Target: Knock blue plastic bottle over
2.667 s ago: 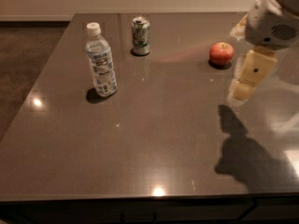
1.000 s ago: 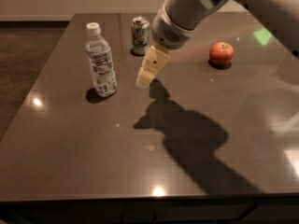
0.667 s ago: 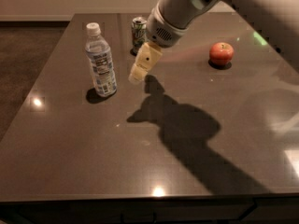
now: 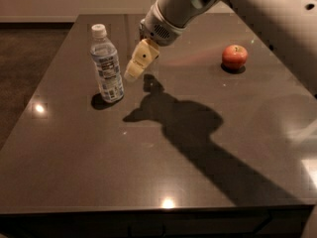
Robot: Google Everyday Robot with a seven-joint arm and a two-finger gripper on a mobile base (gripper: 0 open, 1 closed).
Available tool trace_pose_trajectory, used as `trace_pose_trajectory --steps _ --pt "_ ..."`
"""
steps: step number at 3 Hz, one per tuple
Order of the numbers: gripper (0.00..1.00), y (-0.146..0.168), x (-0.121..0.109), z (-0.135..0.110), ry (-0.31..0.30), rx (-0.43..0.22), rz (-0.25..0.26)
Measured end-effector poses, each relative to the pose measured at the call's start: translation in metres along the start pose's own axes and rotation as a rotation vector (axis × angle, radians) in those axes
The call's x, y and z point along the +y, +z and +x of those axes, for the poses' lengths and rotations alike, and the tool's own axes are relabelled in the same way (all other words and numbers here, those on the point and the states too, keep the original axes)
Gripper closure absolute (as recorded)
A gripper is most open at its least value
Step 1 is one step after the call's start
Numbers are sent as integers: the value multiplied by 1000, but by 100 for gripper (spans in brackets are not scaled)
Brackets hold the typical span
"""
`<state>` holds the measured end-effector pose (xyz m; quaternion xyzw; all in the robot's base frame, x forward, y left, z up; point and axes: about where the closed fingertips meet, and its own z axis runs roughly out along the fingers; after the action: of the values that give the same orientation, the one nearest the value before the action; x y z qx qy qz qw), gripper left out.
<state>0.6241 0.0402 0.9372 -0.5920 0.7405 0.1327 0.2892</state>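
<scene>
Standing upright in the upper left of the frame on a dark table (image 4: 148, 172): one clear bottle (image 4: 106, 66), white cap, blue-and-white label. Gripper (image 4: 134, 72), cream-coloured, just right of the bottle at label height, angled down-left; it is open. Red apple (image 4: 234, 57), upper right.
</scene>
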Motion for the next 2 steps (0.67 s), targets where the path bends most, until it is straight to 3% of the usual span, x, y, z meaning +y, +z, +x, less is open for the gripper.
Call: trace_pose_trajectory --steps 2 --pt "0 9 23 -33 -53 -59 -43"
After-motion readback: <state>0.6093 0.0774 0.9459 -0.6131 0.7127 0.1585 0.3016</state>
